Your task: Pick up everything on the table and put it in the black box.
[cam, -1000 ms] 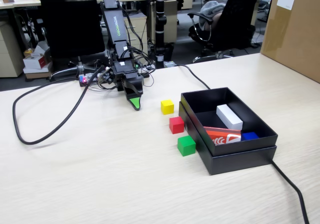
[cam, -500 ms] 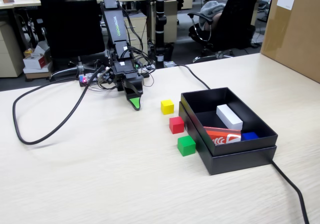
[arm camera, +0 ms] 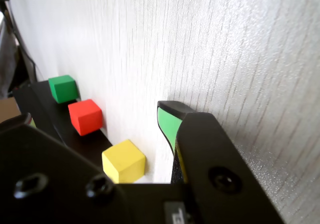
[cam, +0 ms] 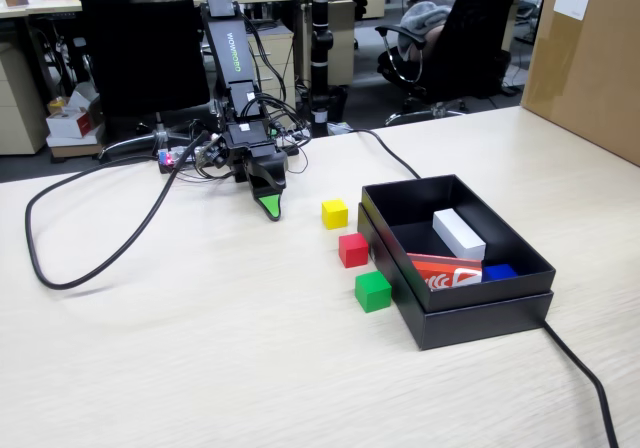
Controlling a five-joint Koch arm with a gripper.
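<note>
Beige wood-grain bench [cam: 200, 348] fills the fixed view. Black arm sits at the back, w/ its fingers [cam: 268, 206] pointing down, green-padded tip at or just above the bench; can't tell which. Only one tip shows here, so can't tell the gap. Nothing held that I can see.

Three cubes sit in a row just beside the left wall of the black box [cam: 480, 313], all on the bench, none inside. Yellow cube [cam: 334, 213] is farthest back, nearest the fingers but apart from them. Red cube [cam: 352, 249] is in the middle, green cube [cam: 373, 291] nearest the camera. Small gaps btwn the cubes. Red looks to touch or nearly touch the box wall.

Inside the box: white block [cam: 458, 233] lying at an angle, orange-red card [cam: 445, 270] w/ white marks, a blue thing [cam: 498, 272] partly hidden by the rim. Brown carton [cam: 585, 58] stands at the right edge. Thick black cable [cam: 90, 268] loops over the bench on the left; another runs off by the box front corner.

Wrist view, tilted on its side: green pad of one finger [arm camera: 167, 124] shows over bare bench, the other jaw hidden behind black housing, so opening can't be told. Yellow [arm camera: 124, 160], red [arm camera: 85, 116], green [arm camera: 63, 88] line up along the dark box wall [arm camera: 55, 119], yellow closest to the lens, none touching the finger.
</note>
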